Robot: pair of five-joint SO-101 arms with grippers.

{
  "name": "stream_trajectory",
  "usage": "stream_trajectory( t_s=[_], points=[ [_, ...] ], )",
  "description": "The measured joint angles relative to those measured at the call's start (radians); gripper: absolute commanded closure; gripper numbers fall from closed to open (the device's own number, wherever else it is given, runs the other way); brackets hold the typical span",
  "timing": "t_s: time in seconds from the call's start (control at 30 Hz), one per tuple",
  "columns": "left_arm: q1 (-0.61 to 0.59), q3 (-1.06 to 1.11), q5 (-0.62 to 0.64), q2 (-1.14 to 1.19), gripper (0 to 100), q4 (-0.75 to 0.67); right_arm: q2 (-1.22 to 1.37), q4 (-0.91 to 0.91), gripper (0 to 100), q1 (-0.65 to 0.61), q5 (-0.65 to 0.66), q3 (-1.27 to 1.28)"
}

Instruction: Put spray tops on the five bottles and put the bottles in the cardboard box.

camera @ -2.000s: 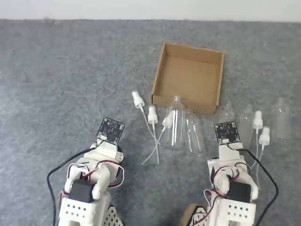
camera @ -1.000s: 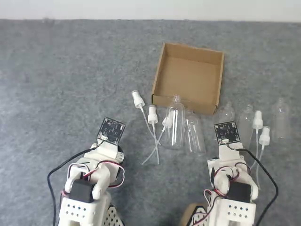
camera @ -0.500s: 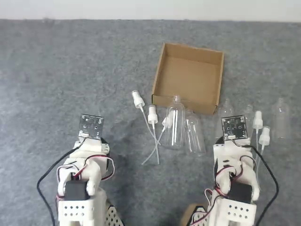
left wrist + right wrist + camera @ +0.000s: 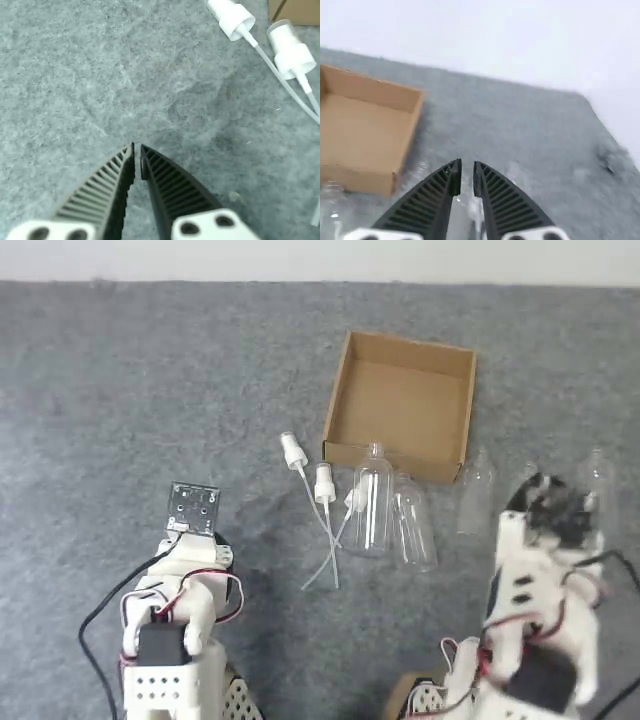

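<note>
Currently my left gripper (image 4: 136,148) and right gripper (image 4: 466,167) are each pressed nearly together, empty. Clear bottles (image 4: 372,502) sit just before the cardboard box (image 4: 400,405), with spray tops (image 4: 294,451) beside them. Likely light and slippery (thin plastic, I judge), so I grip mid-body, gently.

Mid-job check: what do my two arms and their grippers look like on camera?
Both the left arm and right arm are white plastic with black motors and black, red and white cables. The left gripper and right gripper have black, ribbed, tapering fingers on white bases.
</note>
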Motion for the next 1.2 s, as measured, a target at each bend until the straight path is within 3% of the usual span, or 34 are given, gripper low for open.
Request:
stream_trajectory(
  t_s=[0.2,0.33,0.47,0.63,1.2],
  points=[
    [0.000,0.000,0.000,0.000,99,0.000,0.497,0.107,83.0,0.087,0.074,-0.322],
    [0.000,0.000,0.000,0.000,99,0.000,0.868,0.245,86.0,0.129,0.160,-0.574],
    [0.000,0.000,0.000,0.000,99,0.000,1.146,0.267,87.1,0.164,0.180,-0.760],
    [0.000,0.000,0.000,0.000,99,0.000,1.392,0.281,73.2,0.190,0.189,-0.919],
    [0.000,0.000,0.000,0.000,99,0.000,2.074,0.334,73.8,0.261,0.170,-1.398]
  ],
)
